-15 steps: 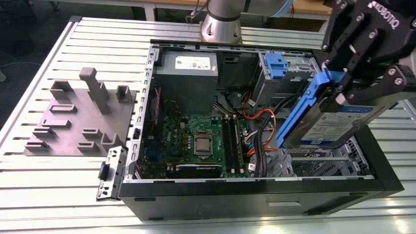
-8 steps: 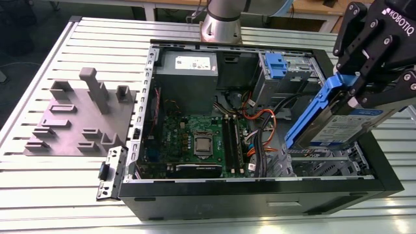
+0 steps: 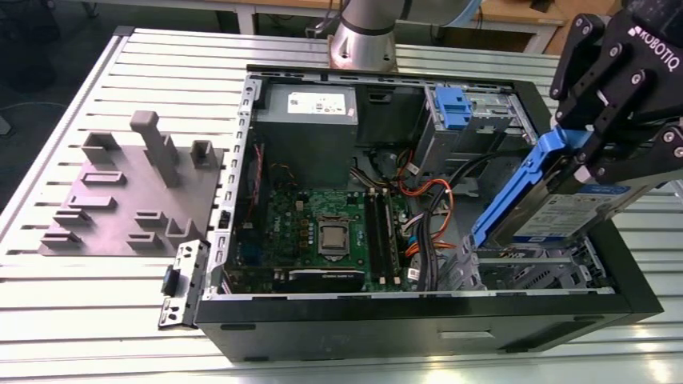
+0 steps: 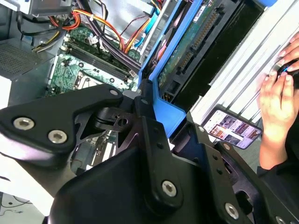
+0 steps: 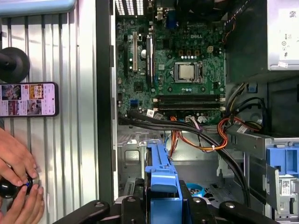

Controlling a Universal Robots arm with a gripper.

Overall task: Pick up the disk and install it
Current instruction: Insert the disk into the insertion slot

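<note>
**A:** Walk me across the exterior view, starting from its left.

**B:** Far left I see a grey plate [image 3: 117, 200] of pegs lying on the table [image 3: 64, 336], well apart from the work. Then comes the case [image 3: 427, 328], on its side with the panel off, so I can reach inside from above. The board [image 3: 320, 232] lies flat on its floor, with cables [image 3: 427, 200] bunched beside it.

**A:** And the disk?

**B:** It's at that view's right. The disk [image 3: 561, 214] hangs over the case's near corner, above the metal bay [image 3: 533, 268] but not in it. My gripper [image 3: 585, 164] is clamped on its blue rail [image 3: 523, 188]. In both wrist views the rail is pinched between the black fingers [image 4: 150, 133].

**A:** Why is it tilted?

**B:** I judge the low end is angled to meet the bay's mouth and clear the cables. Gripping by the rail puts one finger against the label face.

**A:** Anything else?

**B:** A bare blue bracket [image 3: 453, 108] sits in the far cage. In the first wrist view, a person's hands [image 5: 18, 186] and a phone [image 5: 28, 99] rest on the table outside the case, apart from my arm.
</note>
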